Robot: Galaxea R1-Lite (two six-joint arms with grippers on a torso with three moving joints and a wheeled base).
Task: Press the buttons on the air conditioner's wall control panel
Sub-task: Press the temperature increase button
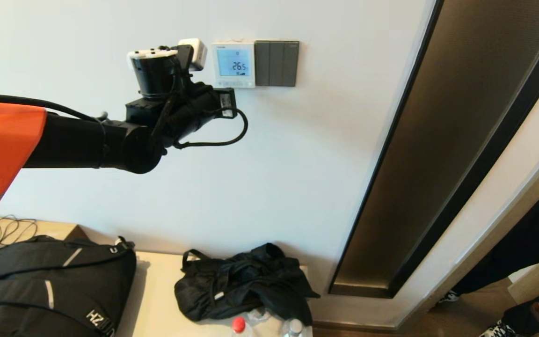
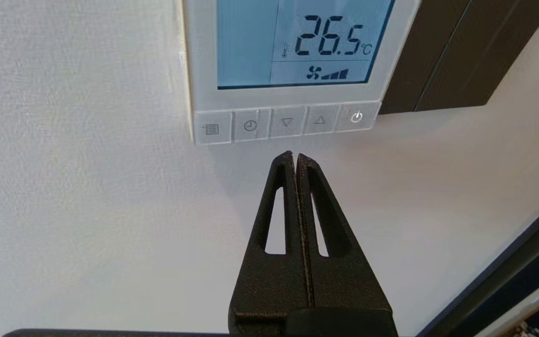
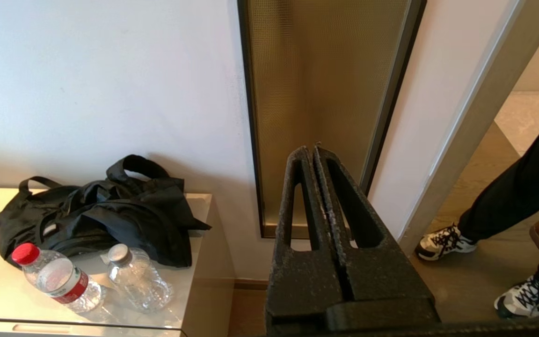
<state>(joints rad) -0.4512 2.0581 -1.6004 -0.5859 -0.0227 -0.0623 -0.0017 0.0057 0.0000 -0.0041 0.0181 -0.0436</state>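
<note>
The white wall control panel [image 1: 233, 64] shows 26.5 on its lit blue screen [image 2: 297, 42]. Along its lower edge runs a row of buttons: menu [image 2: 211, 129], clock [image 2: 250, 125], down arrow [image 2: 287, 122], up arrow [image 2: 319, 120] and power [image 2: 356, 117]. My left arm is raised to the wall, with its gripper [image 1: 228, 99] just below the panel. In the left wrist view the gripper [image 2: 295, 154] is shut and empty. Its tips sit just under the button row, below the down arrow button. My right gripper [image 3: 314, 149] is shut, empty and held low, out of the head view.
A dark grey switch plate [image 1: 276, 63] adjoins the panel. Below stands a beige cabinet [image 1: 157, 290] with a backpack [image 1: 49, 285], a black bag [image 1: 246, 281] and two bottles [image 3: 59, 278]. A bronze wall panel [image 1: 442, 154] and a person's legs [image 3: 508, 206] are at the right.
</note>
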